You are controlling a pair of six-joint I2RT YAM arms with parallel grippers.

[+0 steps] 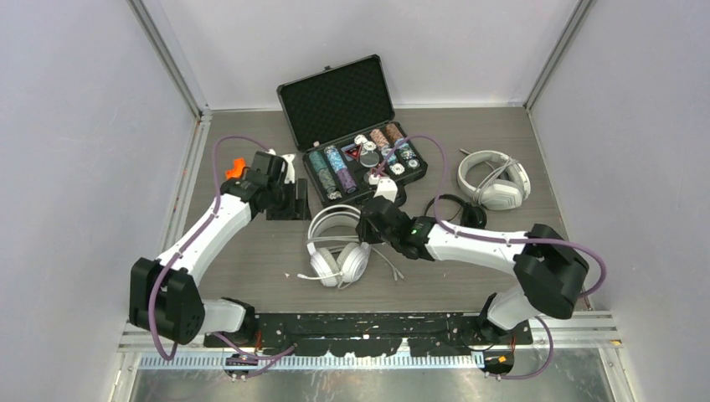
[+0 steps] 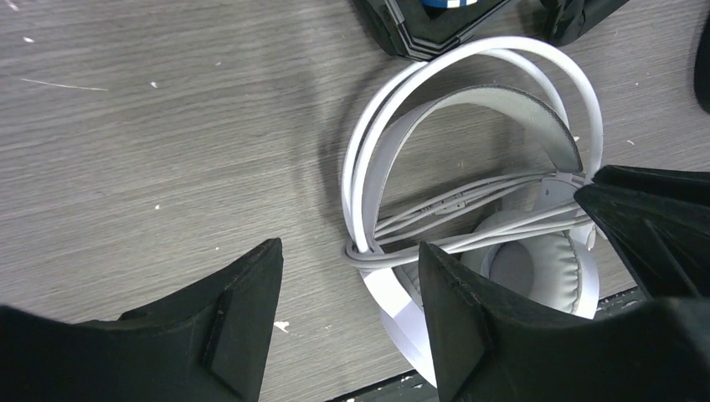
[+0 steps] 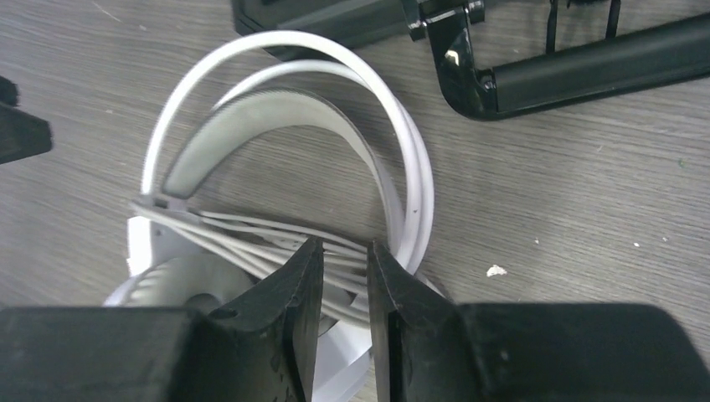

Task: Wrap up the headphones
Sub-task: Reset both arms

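- Three headsets lie on the table; the white round-cup headset sits centre, its cord looped across its headband.
- Right gripper hovers narrowly parted over those loops, pinching nothing visible; left gripper is open and empty.
- Next likely: secure the loose end.

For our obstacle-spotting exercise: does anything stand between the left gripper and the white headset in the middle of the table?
Nothing visible does. The left gripper hangs open right at the white headset, where its cord is wound across. The poker chip case lies beyond, out of the way.
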